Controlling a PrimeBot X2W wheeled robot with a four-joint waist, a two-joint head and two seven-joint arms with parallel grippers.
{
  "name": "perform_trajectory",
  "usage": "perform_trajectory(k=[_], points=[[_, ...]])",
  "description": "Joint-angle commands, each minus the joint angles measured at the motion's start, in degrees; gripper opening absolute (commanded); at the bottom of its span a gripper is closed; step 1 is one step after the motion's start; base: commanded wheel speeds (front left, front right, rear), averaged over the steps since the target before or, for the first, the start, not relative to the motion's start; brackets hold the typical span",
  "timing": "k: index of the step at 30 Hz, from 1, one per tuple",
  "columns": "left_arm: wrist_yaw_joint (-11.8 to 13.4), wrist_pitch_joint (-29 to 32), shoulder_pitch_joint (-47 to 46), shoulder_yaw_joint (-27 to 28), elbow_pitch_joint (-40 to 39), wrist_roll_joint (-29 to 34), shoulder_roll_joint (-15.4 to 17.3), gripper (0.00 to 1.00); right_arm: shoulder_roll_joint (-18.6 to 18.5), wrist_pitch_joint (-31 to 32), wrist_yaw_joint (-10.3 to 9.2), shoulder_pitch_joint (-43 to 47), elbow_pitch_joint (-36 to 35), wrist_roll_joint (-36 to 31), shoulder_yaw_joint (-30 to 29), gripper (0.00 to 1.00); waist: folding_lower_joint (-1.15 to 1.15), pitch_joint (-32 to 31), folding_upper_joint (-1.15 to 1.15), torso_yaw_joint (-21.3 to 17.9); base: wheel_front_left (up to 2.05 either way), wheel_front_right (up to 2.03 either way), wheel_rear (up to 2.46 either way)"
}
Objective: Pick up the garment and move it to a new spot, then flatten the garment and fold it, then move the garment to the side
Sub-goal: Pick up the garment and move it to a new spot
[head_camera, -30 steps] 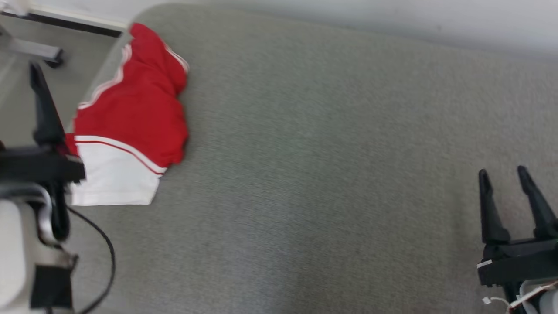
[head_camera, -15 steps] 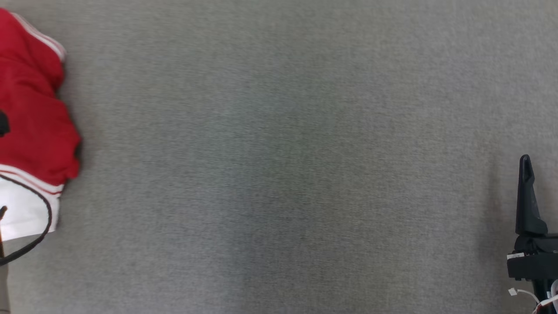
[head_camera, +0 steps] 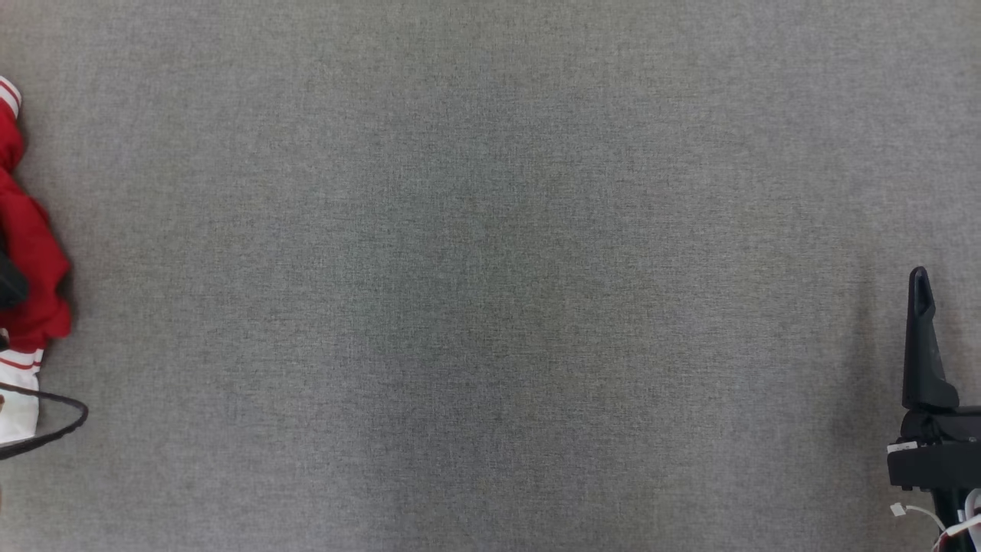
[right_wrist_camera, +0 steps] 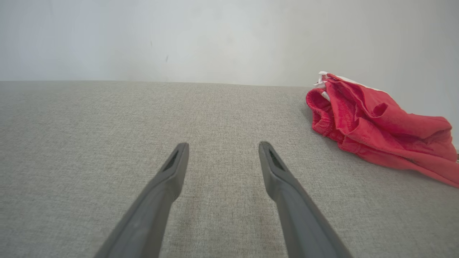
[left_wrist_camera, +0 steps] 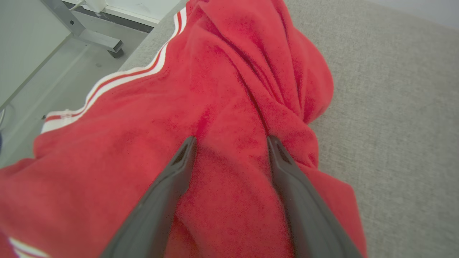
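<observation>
Grey woven cloth covered the table [head_camera: 490,276], bare across most of the head view. Behind its far edge in the right wrist view stood a pale plain wall [right_wrist_camera: 215,36]. On the table's left side, by a rounded corner, the garment [left_wrist_camera: 222,82] lay bunched in red folds. The head view caught a red sliver of it at the left border, with a white part below. Its striped trim [left_wrist_camera: 118,77], white and red, ran along the side nearest the table edge. A second red garment [right_wrist_camera: 380,129], crumpled, with a gathered band and a bit of white at its top, lay toward the far edge of the table. In the right wrist view it sat off to the right, well apart from that hand. Over the jersey the left hand [left_wrist_camera: 231,139] had its fingers spread apart across a red fold, not clamped. Its tips were at the fabric, but contact could not be told. Above bare table the right hand [right_wrist_camera: 222,148] hung with its fingers apart, empty. One of its dark fingers [head_camera: 923,337] showed at the head view's right border. Beyond the table edge a grey metal frame leg [left_wrist_camera: 89,34] stood on the floor [left_wrist_camera: 32,71]. A thin black cable [head_camera: 65,422] looped at the head view's lower left.
</observation>
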Motion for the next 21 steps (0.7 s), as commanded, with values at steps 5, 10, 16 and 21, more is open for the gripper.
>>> perform_trajectory(k=[5,10,16,21], points=[[-0.2,4.4,-0.3,-1.0,4.7,-0.9,-0.1,0.0,0.4,-0.1,-0.16,-0.8,0.3,-0.1,0.8,1.0,0.0,-0.5,-0.01,-0.6,0.0,0.0,0.0],[0.3,-3.1,-1.1,-1.9,2.9,0.1,0.4,0.0,0.9,-0.9,-0.16,-1.1,1.6,0.3,1.5,1.0,0.0,-1.8,-0.01,-0.7,0.0,0.0,0.0],[0.3,-10.3,-2.4,-2.8,1.3,1.4,1.9,0.0,1.6,-2.4,-0.16,-2.2,4.1,0.9,3.1,1.0,0.0,-4.7,-0.01,-1.1,0.0,0.0,0.0],[0.1,-14.8,-6.1,-5.1,-3.0,3.3,2.7,0.0,2.8,-3.8,-0.16,-2.4,7.4,1.5,4.7,1.0,0.0,-8.0,-0.01,-1.6,0.0,0.0,0.0]])
